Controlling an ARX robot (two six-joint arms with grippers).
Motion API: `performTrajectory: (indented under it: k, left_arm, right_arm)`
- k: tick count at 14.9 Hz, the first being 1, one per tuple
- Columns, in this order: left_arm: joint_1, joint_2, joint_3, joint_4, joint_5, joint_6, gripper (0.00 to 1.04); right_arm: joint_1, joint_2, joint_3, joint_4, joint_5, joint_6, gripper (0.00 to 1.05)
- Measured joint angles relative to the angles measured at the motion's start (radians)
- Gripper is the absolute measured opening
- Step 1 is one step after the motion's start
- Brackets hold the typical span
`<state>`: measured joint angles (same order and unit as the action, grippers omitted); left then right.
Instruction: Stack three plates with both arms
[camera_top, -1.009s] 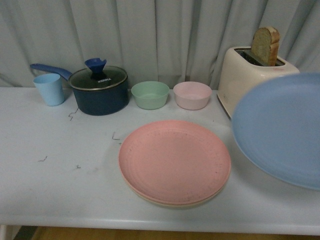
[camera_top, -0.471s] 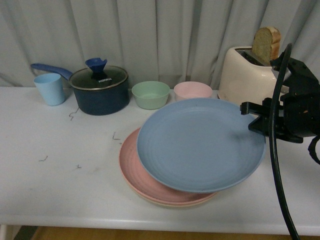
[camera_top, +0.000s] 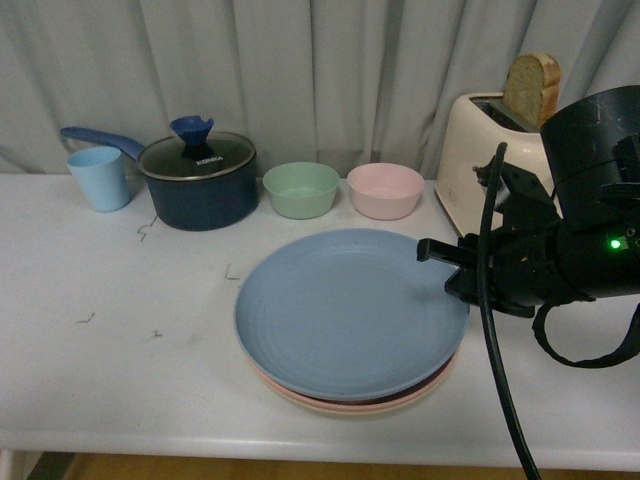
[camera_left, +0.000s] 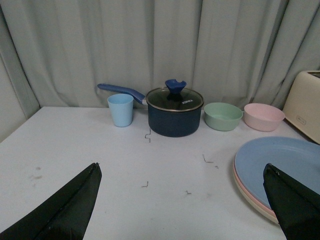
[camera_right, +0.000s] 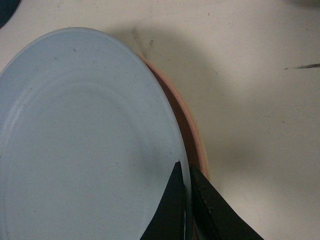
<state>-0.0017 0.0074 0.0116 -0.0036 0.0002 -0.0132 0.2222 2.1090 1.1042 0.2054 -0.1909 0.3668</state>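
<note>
Right wrist view: right gripper (camera_right: 185, 167) pinched shut on the right-hand rim of the light blue round matte plate (camera_right: 85, 140), which spreads leftward from it over the pink round plate (camera_right: 196, 145); left gripper (camera_left: 181, 165) gapes wide, well apart.

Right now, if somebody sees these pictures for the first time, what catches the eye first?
First comes the blue plate covering the pink plate at the front middle of the table, its right rim pinched in the black right claw. Behind it at the right, a cream toaster holds a bread slice.
</note>
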Motion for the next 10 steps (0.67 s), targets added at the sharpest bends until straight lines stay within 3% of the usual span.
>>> performTrajectory:
  k: [5, 7, 8, 10]
  left_arm:
    - [0.0, 0.0, 0.0, 0.0, 0.0, 0.0, 0.98]
    - [0.0, 0.0, 0.0, 0.0, 0.0, 0.0, 0.98]
    - [0.0, 0.0, 0.0, 0.0, -0.002, 0.0, 0.98]
    - [0.001, 0.0, 0.0, 0.0, 0.0, 0.0, 0.98]
  right_arm:
    - [0.002, 0.001, -0.02, 0.068, -0.023, 0.04, 0.62]
    - [0.013, 0.025, -0.262, 0.716, 0.303, -0.162, 0.41]
    - [0.003, 0.001, -0.377, 0.857, 0.365, -0.236, 0.32]
    - [-0.056, -0.162, -0.553, 1.08, 0.372, -0.322, 0.08]
